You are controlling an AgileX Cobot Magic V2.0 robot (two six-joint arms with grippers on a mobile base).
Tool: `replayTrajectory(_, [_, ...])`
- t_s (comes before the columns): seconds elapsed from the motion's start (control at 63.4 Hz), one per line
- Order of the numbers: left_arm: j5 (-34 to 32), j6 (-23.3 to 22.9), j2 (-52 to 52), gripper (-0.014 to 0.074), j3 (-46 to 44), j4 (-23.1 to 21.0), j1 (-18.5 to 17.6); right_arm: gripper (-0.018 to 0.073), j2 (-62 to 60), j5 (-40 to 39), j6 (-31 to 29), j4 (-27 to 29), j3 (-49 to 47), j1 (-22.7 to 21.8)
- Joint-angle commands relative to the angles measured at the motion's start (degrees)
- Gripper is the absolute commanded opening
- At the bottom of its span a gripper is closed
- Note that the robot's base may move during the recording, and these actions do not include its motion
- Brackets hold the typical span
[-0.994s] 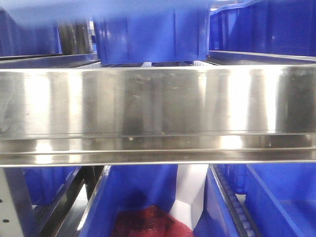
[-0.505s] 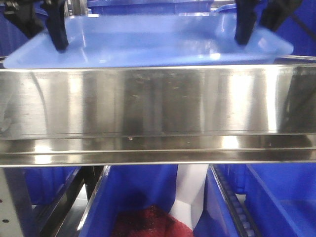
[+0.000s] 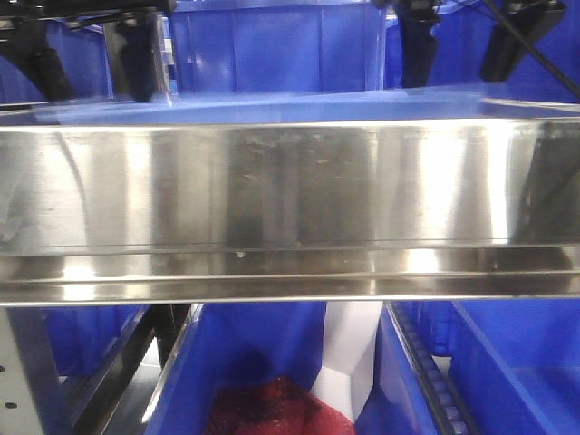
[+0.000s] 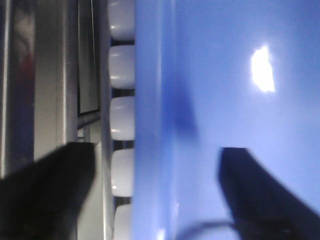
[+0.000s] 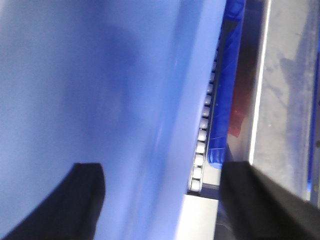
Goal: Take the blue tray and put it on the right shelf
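Steel rail of the right shelf (image 3: pixel 290 195) fills your front view; deep blue bins (image 3: pixel 272 45) stand close behind. Blue tray (image 3: pixel 299 107) lies low behind the rail, on white rollers (image 4: pixel 121 117). Your left tool (image 4: pixel 150 195) is spread astride its left rim; your right tool (image 5: pixel 160 200) spread astride its right rim.

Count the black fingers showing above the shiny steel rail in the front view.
4: the left hand's two black fingers upper left, the right hand's two upper right. None looks hidden.
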Motion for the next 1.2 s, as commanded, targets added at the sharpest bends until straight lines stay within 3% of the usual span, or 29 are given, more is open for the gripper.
replayTrajectory(0.0, [-1.42,0.19,-3.04,0.0551,-2.24,0.23,0.08,0.0624,-2.8,-1.57,-0.41,-1.43,-1.97,-0.6])
replayTrajectory(0.221, [-0.47,1.79,-8.54,0.0541,-2.83,0.99,-1.23,0.0585,-7.94,-1.51,-0.41,-1.43,-1.97,-0.54])
replayTrajectory(0.394, [-3.22,2.92,-18.37,0.0428,1.1,2.85,-3.54,0.0321,-15.98,-2.56,-0.48,-1.43,-0.52,-0.24])
replayTrajectory(0.552, [-9.37,2.99,-30.15,0.0207,11.28,2.85,-6.22,0.0053,-26.2,-6.42,-0.55,-1.43,6.31,-0.17])
replayTrajectory(0.726, [-18.96,2.99,-44.25,-0.0057,26.79,2.85,-8.66,0.0056,-38.92,-11.79,-3.28,-1.43,18.53,-0.17])
replayTrajectory(1.057, [-41.52,2.99,-71.27,-0.0048,57.45,2.22,-9.88,0.0056,-66.04,-31.37,-9.35,-1.49,49.75,-0.17])
replayTrajectory(1.183, [-49.02,2.99,-77.49,-0.0048,64.51,2.69,-9.88,0.0056,-74.92,-39.29,-9.35,-2.72,59.2,-0.17])
